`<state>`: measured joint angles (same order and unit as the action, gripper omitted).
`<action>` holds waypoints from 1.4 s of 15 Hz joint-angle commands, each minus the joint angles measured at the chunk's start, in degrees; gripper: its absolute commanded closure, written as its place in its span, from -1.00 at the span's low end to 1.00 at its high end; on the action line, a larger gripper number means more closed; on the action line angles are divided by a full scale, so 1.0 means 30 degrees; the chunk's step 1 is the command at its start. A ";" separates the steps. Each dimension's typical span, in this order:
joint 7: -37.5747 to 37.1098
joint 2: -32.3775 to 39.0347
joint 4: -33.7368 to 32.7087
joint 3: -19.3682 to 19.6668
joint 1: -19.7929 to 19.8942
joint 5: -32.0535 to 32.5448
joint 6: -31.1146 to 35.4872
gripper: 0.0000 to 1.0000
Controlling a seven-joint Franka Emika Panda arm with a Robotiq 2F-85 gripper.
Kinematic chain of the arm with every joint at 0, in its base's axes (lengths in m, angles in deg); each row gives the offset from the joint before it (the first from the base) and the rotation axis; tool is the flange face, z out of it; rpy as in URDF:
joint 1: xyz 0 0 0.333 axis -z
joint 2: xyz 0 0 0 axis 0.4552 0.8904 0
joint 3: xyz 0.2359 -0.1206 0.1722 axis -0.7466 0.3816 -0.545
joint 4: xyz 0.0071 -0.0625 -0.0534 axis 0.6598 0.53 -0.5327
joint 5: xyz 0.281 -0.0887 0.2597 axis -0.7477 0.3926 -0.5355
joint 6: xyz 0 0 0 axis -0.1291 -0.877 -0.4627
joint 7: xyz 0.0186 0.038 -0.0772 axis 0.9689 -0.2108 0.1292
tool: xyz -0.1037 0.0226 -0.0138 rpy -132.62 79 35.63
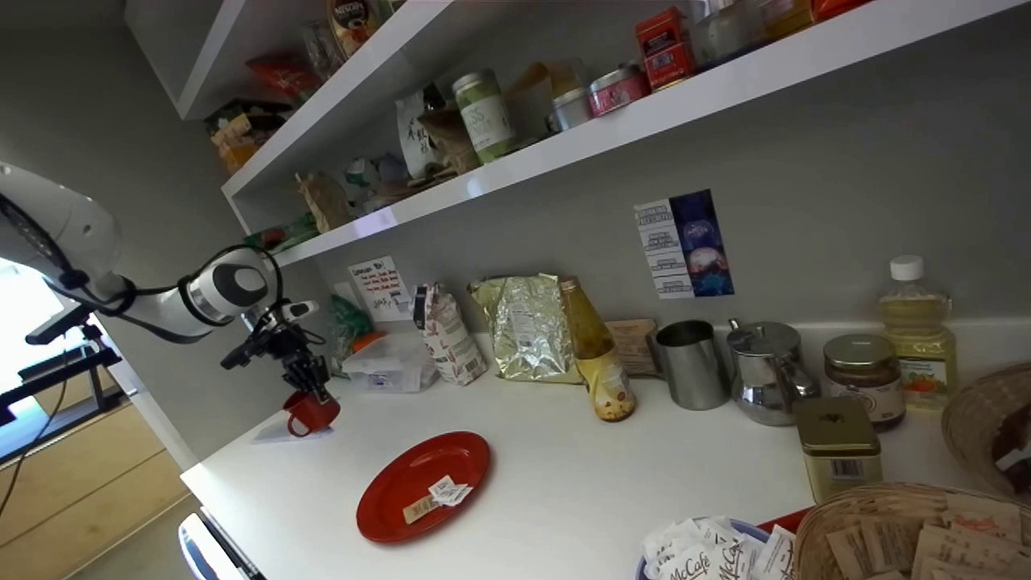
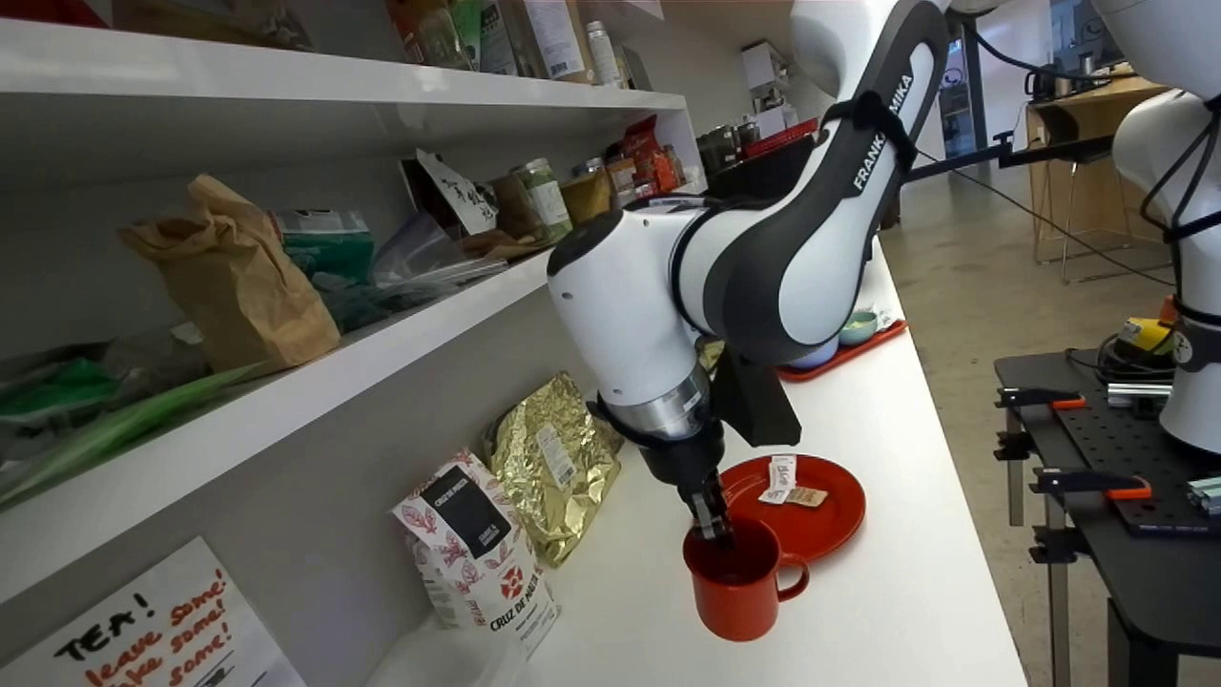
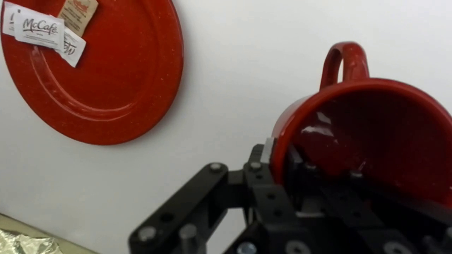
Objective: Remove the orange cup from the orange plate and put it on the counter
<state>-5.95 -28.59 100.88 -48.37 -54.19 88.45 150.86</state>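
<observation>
The orange cup [image 1: 316, 412] is a red-orange mug, also seen in an exterior view [image 2: 739, 596] and the wrist view [image 3: 374, 134]. It is off the plate, near the counter's far end, roughly upright. My gripper [image 3: 280, 155] is shut on its rim, one finger outside and one inside; the inner fingertip is partly in shadow. The gripper also shows in both exterior views [image 1: 316, 393] [image 2: 713, 527]. I cannot tell whether the cup's base touches the white counter [image 1: 548, 491]. The orange plate [image 1: 387, 495] lies flat on the counter beside the cup, with paper packets on it [image 3: 39, 28].
A clear plastic box [image 1: 391, 362], a flour bag [image 2: 482, 544], a gold foil bag [image 1: 523, 326] and a sauce bottle [image 1: 600, 354] stand along the wall. White shelves [image 1: 499, 173] overhang the counter. Metal pitchers [image 1: 691, 366], jars and baskets stand at the other end.
</observation>
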 commanded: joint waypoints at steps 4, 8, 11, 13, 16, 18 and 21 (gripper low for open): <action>0.0350 0.1740 -0.0733 0.0097 -0.0108 -0.0227 -0.0626 0.97; 0.0485 0.2393 -0.0676 0.0001 -0.0246 -0.0375 -0.0687 0.97; 0.0557 0.2785 -0.0551 -0.0007 -0.0333 -0.0371 -0.0679 0.97; 0.0555 0.3103 -0.0656 0.0038 -0.0349 -0.0426 -0.0721 0.97; 0.0245 0.3399 -0.0964 0.0115 -0.0372 -0.0570 -0.0611 0.97; -0.0002 0.3577 -0.1223 0.0197 -0.0294 -0.0795 -0.0457 0.97; -0.0033 0.3834 -0.1579 0.0282 -0.0087 -0.1245 -0.0344 0.97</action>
<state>-6.05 -18.80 99.08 -48.03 -54.68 86.84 150.52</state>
